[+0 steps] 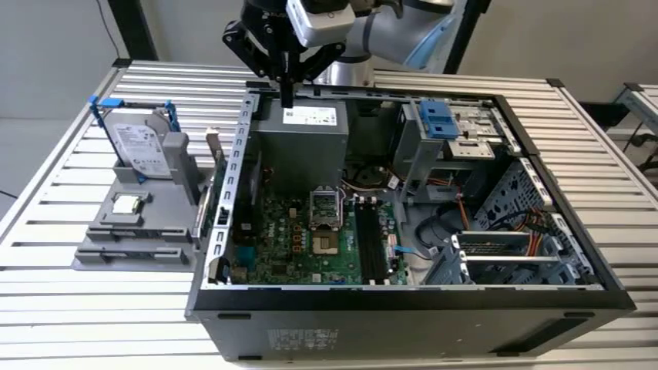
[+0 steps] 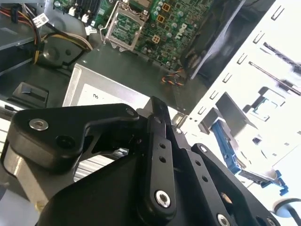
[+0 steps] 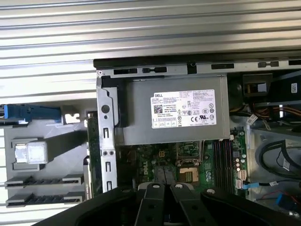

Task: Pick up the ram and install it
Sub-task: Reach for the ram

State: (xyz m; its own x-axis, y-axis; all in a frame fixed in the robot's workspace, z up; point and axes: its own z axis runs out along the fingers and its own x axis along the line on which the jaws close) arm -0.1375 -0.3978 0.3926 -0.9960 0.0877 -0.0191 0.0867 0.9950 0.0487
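What I take to be the ram (image 3: 89, 141) is in the two long dark holders on the grey tray just outside the case (image 1: 411, 297), though the first wrist view shows it only edge-on. Its long axis runs towards the case's side wall. My gripper (image 1: 287, 99) hangs above the case's rim, over the power supply (image 1: 303, 139). Its fingers point down and are pressed together with nothing between them. The case lies open on a table (image 1: 41, 223) of silver slats. Beyond the case are a pale wall (image 1: 52, 46) and a dark frame post (image 1: 132, 27).
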